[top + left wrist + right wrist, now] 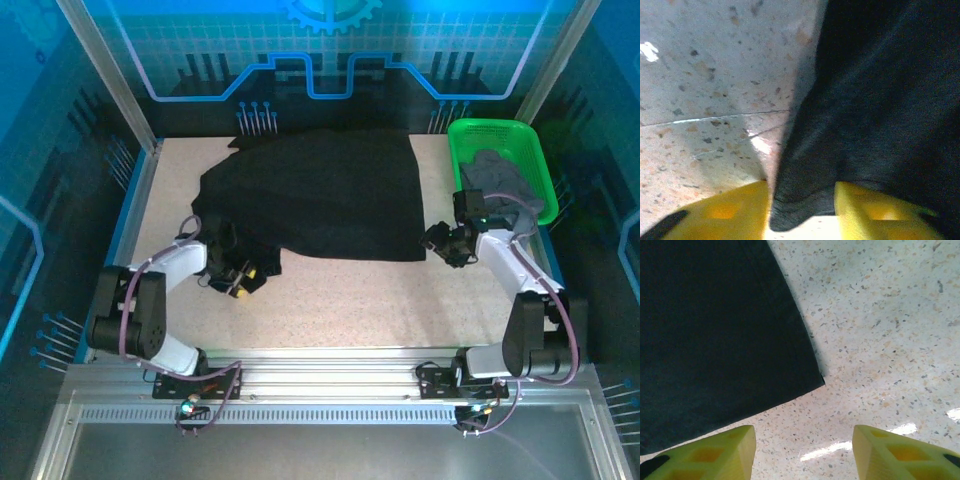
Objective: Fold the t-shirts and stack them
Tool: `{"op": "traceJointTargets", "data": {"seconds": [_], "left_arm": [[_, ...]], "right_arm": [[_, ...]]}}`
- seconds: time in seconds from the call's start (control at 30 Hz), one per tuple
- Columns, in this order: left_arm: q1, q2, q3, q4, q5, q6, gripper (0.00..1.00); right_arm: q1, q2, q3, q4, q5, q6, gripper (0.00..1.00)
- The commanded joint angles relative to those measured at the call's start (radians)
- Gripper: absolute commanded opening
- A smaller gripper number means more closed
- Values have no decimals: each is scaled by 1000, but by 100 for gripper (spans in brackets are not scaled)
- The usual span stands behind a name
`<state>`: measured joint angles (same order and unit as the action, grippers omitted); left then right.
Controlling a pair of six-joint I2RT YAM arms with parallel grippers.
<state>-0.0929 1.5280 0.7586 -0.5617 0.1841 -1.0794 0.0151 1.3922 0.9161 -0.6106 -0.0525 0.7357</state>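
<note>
Sprawling black t-shirt (320,195), left edge bunched

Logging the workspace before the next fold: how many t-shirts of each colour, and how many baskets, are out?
black t-shirt: 1
grey t-shirt: 1
green basket: 1
Total: 3

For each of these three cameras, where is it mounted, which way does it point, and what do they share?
Top external: overhead at the near edge, looking down on table, left gripper, right gripper, black t-shirt, and green basket holding the grey t-shirt.
Left wrist: on that arm, facing its yellow fingers pinching a black fold.
Right wrist: on that arm, facing down past open fingers at the shirt's corner.
Shared: black t-shirt, table.
</note>
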Motion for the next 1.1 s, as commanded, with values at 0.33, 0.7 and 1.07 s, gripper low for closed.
{"op": "traceJointTargets", "data": {"seconds": [0.33, 0.7, 1.07], "left_arm": [[52, -227, -34, -219, -296, 122, 0], [71, -396, -53, -375, -374, 137, 0], [70, -443, -126, -368, -316, 127, 0]], "right_arm": [[47, 81, 16, -2, 28, 70, 54], [19, 190, -1, 42, 3, 161, 56], [43, 191, -66, 49, -45, 244, 53]]}}
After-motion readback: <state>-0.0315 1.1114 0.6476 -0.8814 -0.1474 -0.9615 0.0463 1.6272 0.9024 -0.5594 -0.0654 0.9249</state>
